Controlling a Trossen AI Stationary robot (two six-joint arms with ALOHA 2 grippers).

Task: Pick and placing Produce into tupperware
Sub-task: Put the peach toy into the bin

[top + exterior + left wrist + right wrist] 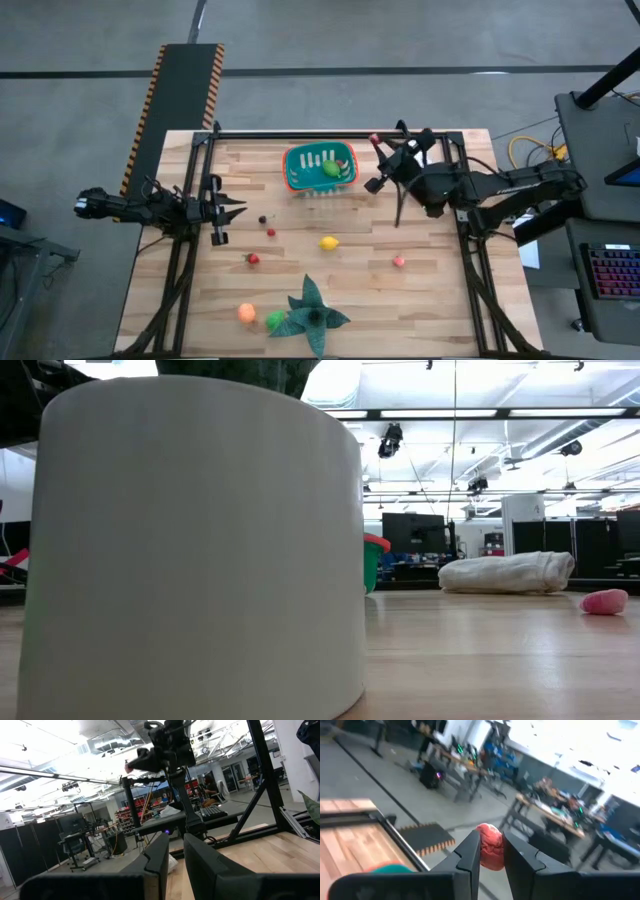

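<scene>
The teal tupperware (320,167) with its orange-red rim stands near the table's far edge, and a green produce piece (330,168) lies in it. My right gripper (375,140) hovers just right of the tub, shut on a red produce piece (490,852). My left gripper (235,208) waits at the table's left side, its fingers a narrow gap apart and holding nothing. Loose on the table lie a yellow piece (328,242), a pink one (399,261), a red one (252,258), an orange one (246,312), a green one (275,320) and two tiny ones (267,225). My right gripper pinches the red produce piece (491,845) between its two fingers, one on each side of it. The piece is lifted clear of the table, beside the tub's right end (352,165).
A large dark green star-shaped leafy thing (312,312) lies at the near edge beside the orange and green pieces. A black frame (340,133) runs along the table's far edge and sides. In the low view a big white cylinder (190,540) blocks most of the table; a rolled white cloth (510,572) lies beyond.
</scene>
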